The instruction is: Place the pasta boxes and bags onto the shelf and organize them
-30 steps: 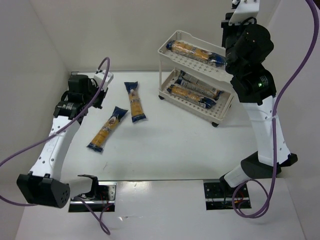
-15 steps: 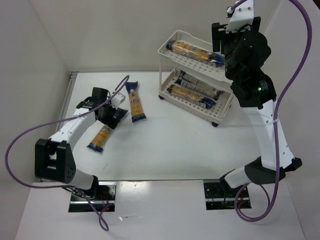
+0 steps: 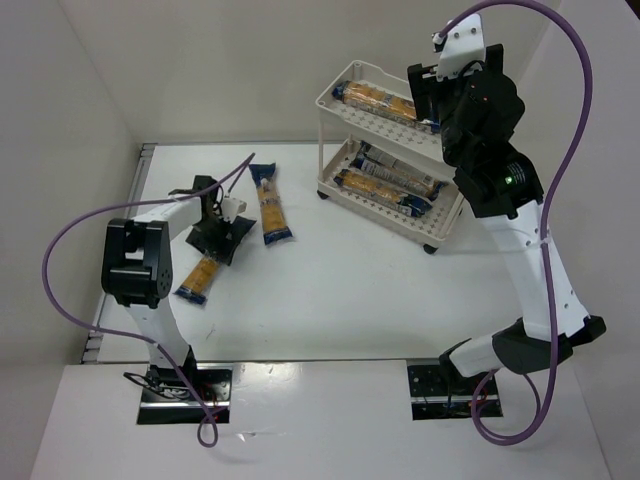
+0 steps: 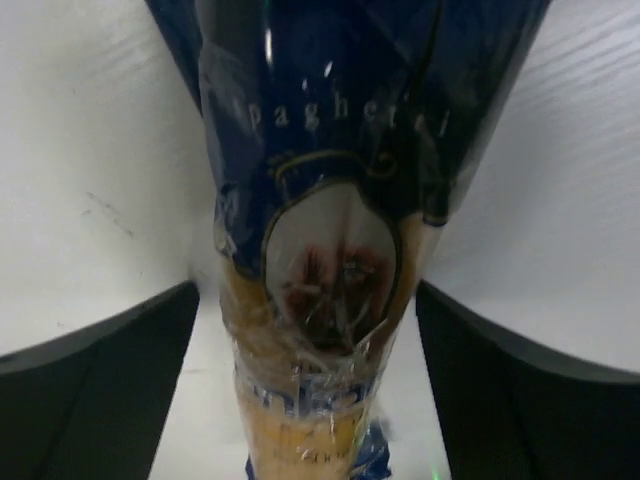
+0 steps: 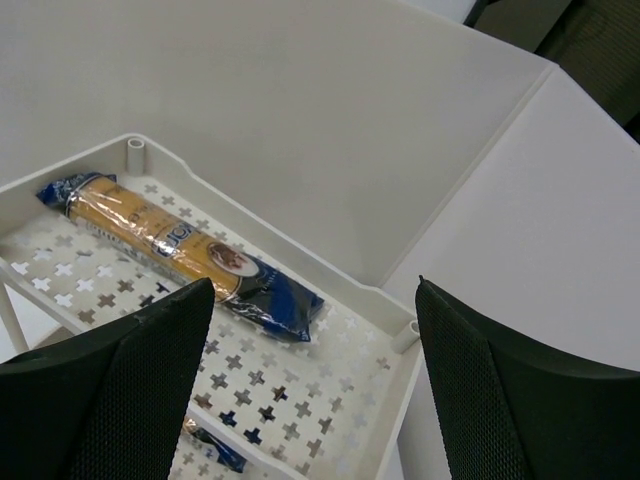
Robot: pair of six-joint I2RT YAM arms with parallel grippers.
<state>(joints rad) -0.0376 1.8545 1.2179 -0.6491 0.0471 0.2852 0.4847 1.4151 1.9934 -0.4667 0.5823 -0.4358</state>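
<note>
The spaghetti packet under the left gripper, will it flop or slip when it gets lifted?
Probably stiff lengthwise: the spaghetti packet looks long, narrow and tightly filled. Its glossy, wrinkled film may slip in the left gripper, which is open astride it. Gripped near its blue end, it would likely tip down at the far end.

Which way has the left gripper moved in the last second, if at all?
Yes. The left gripper moved down, closer to the table, and now hangs over the spaghetti packet at its far end.
</note>
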